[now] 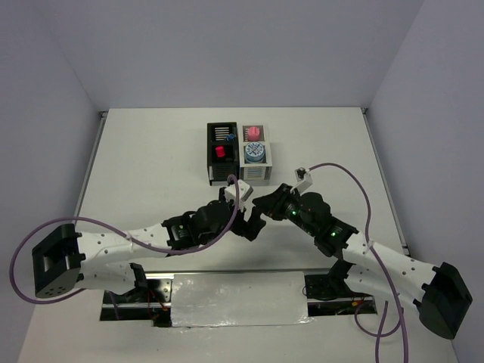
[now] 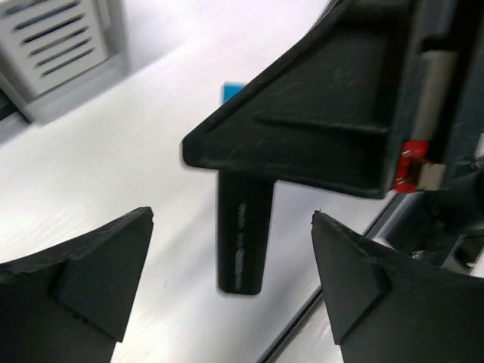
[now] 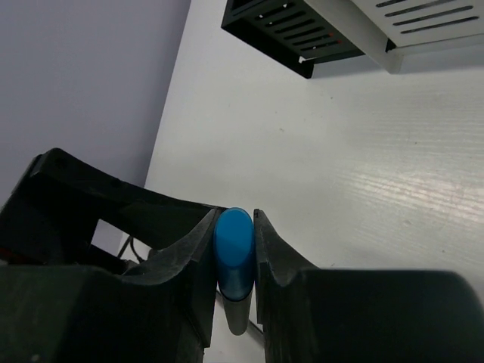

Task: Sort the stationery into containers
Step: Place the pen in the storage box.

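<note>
My right gripper [image 3: 234,227] is shut on a short black highlighter with a blue end [image 3: 233,249] and holds it above the table. In the left wrist view the highlighter's black body [image 2: 242,234] hangs below the right gripper's finger [image 2: 318,128]. My left gripper [image 2: 231,280] is open, with its jaws wide on either side of that black end and not touching it. In the top view both grippers [image 1: 257,215] meet in front of the black organiser [image 1: 210,162] and the white organiser [image 1: 255,175], which stand side by side at the middle back.
The black organiser holds a red-pink item [image 1: 220,151]. The white one holds a round blue roll [image 1: 255,152] and a pink item [image 1: 253,134]. A metal strip [image 1: 234,295] runs along the near table edge between the arm bases.
</note>
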Action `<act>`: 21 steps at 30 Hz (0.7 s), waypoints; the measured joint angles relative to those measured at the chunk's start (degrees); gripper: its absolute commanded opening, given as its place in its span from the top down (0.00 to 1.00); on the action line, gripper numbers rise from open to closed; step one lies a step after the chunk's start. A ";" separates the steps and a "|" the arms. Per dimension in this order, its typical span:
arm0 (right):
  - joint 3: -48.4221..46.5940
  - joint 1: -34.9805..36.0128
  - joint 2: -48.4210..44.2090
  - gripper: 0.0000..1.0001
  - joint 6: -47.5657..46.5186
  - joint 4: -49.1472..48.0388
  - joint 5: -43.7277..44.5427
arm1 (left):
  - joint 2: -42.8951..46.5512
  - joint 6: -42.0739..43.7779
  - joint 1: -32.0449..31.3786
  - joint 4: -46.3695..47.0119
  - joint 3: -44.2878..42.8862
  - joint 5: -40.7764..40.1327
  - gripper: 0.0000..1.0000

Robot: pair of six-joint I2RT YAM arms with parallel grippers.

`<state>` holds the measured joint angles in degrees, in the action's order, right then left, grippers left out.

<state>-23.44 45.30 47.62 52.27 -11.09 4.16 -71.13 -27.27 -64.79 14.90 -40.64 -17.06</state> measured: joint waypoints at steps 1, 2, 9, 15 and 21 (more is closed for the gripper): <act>-0.04 0.07 0.42 1.00 -0.50 -0.28 0.46 | 0.11 -0.26 0.00 -2.51 -0.83 -1.05 0.01; -0.24 0.09 0.96 1.00 -1.03 -0.42 1.05 | 0.20 -0.48 -0.02 -4.92 -1.79 -2.01 0.01; -13.22 0.09 12.46 1.00 -11.98 -0.48 6.38 | 8.46 -11.08 -0.02 -34.95 -12.61 -15.23 0.01; -33.62 -0.09 28.72 1.00 -25.77 -4.70 8.46 | 22.53 -17.38 -0.02 -57.94 -20.83 -22.53 0.01; -44.96 -0.17 44.81 1.00 -37.44 -8.02 11.41 | 31.54 -14.43 -0.02 -66.03 -20.15 -27.74 0.01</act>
<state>-68.40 45.12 92.42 14.83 -19.11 15.57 -39.59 -41.69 -64.82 -51.13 -60.80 -44.80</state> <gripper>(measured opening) 0.277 0.993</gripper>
